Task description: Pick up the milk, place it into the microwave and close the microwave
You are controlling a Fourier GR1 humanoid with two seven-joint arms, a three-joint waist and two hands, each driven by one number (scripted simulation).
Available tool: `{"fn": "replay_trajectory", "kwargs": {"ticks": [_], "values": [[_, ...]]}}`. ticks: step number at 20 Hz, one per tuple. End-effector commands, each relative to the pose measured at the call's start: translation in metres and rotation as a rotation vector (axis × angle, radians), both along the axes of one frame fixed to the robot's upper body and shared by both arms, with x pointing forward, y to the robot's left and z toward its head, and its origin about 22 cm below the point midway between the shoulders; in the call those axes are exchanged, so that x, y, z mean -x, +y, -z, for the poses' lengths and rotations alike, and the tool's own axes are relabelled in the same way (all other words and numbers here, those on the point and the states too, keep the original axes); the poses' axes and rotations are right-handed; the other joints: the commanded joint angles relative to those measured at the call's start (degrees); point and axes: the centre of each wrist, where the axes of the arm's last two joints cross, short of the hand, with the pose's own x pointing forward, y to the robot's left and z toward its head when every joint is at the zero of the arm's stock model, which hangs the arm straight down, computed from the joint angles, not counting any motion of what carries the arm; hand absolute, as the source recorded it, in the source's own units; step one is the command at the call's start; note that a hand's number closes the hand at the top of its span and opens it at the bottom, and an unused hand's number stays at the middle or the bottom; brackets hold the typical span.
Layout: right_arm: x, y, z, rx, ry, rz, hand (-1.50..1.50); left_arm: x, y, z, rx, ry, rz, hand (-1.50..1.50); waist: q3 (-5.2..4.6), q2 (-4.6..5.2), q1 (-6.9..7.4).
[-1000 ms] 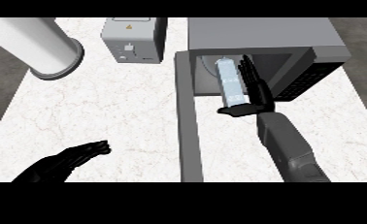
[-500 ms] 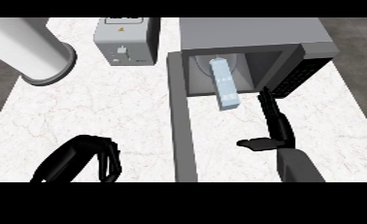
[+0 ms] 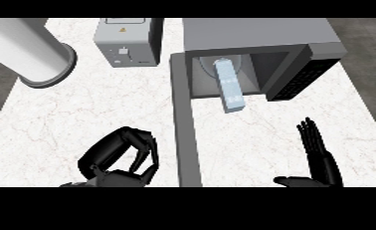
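The milk lies lengthwise inside the microwave, whose door stands open. The right hand has straight fingers and holds nothing. The left hand is curled and empty.

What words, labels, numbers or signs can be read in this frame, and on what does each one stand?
Nothing here can be read as words or numbers.
On the toaster: a small orange mark on top and a tiny dark mark on its front, both too small to read.
On the milk carton: pale bluish print, too blurred to read.
On the microwave control panel: dark, with no legible markings.
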Motion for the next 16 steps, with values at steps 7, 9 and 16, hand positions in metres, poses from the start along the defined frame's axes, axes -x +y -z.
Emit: {"fn": "replay_trajectory", "kwargs": {"ticks": [7, 9, 16], "values": [[0.05, -0.031, -0.062, -0.065, -0.158, -0.085, -1.5, -0.004, -0.08, 0.03, -0.021, -0.081, 0.074, 1.5, 0.02, 0.49, 0.5], [0.065, -0.039, -0.073, -0.059, -0.16, -0.089, -1.5, 0.015, -0.1, 0.049, -0.021, -0.03, 0.145, 1.5, 0.11, 0.61, 1.09], [0.076, -0.017, -0.109, -0.156, -0.203, -0.241, -1.5, 0.028, -0.154, 0.052, -0.078, 0.008, 0.153, 1.5, 0.11, 0.84, -0.59]]}}
